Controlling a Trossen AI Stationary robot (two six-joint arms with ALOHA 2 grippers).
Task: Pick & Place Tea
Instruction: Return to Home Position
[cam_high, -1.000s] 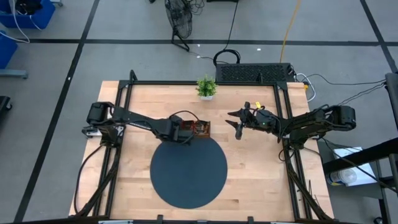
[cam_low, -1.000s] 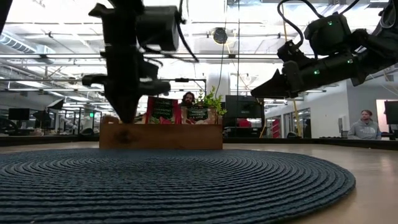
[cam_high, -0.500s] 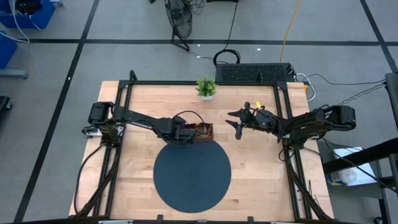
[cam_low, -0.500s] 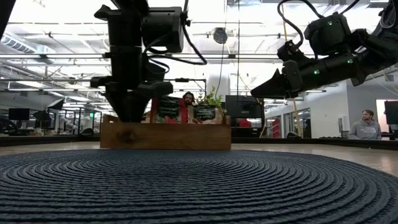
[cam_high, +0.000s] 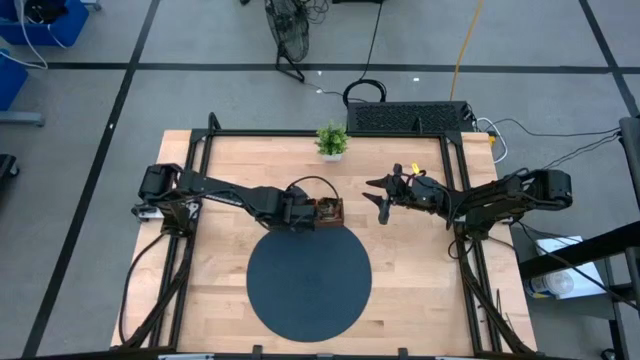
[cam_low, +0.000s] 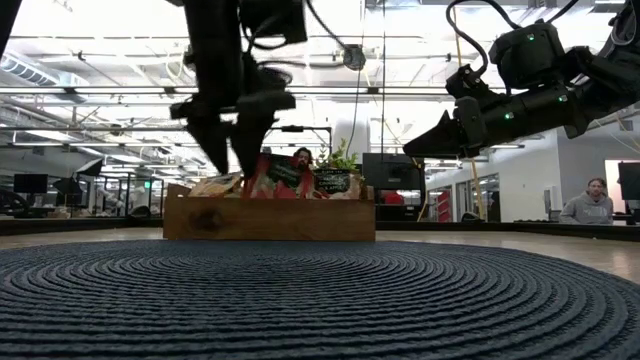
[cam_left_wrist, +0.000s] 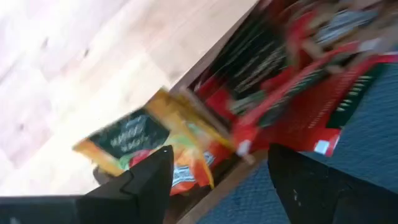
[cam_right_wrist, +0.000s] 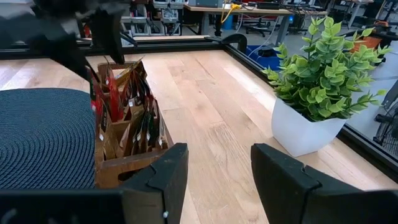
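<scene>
1. The tea sachets (cam_right_wrist: 127, 109) stand on edge, packed into the wooden tray (cam_high: 325, 211). The tray sits on the table (cam_high: 420, 290) just beside the far rim of the dark round mat (cam_high: 308, 275).
2. In the low view, yellow-orange sachets (cam_low: 217, 185) fill the tray's left end. Red sachets (cam_low: 272, 174) lean in the next compartment.
3. The left gripper (cam_low: 232, 150) hangs directly over that yellow end. It points down at a slight tilt, with its tips just above the sachets and not touching them.
4. Its fingers (cam_left_wrist: 140, 183) are spread wide with nothing between them.
5. The left arm reaches from its base at the table's left edge across to the tray, its wrist bent downward.
6. The right gripper (cam_high: 378, 198) hangs in the air well apart from the tray, on the table's right half. It points toward the middle and tilts slightly down.
7. Its fingers (cam_right_wrist: 283, 180) are also spread, and nothing is in them.
8. The right arm is folded back toward its base at the right edge.
9. A small potted plant (cam_high: 331, 140) stands near the table's far edge.
</scene>
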